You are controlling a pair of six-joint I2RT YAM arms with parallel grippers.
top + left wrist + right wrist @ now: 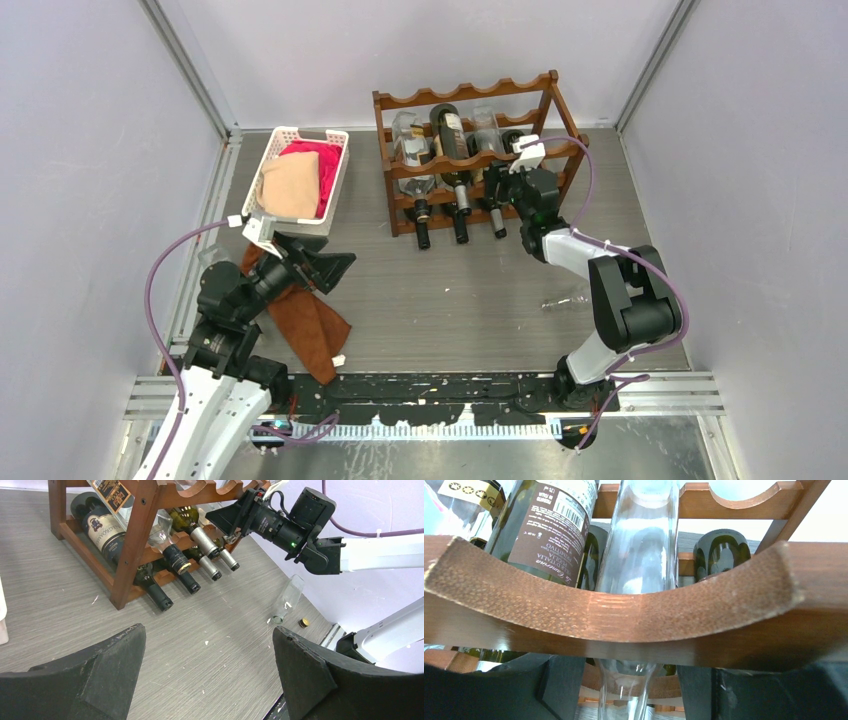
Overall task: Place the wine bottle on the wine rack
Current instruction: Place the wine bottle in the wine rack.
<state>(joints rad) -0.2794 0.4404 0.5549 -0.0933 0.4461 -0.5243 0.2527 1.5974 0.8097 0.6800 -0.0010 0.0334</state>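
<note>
The right pincer (629, 697) sits at the bottom of its wrist view. Its fingers (559, 690) flank the neck of the clear wine bottle (639, 540), seemingly with a thin gap on each side, so it looks released rather than clenched. The bottle lies in a scallop of the wine rack (624, 620), across the front rail, beside a dark labelled bottle (544, 525). In the overhead view the rack stands upper centre on the tabletop (450, 300). At lower left, the left pincer (328, 268) hangs wide open beside a brown cloth (318, 330), near a white basket (338, 175).
</note>
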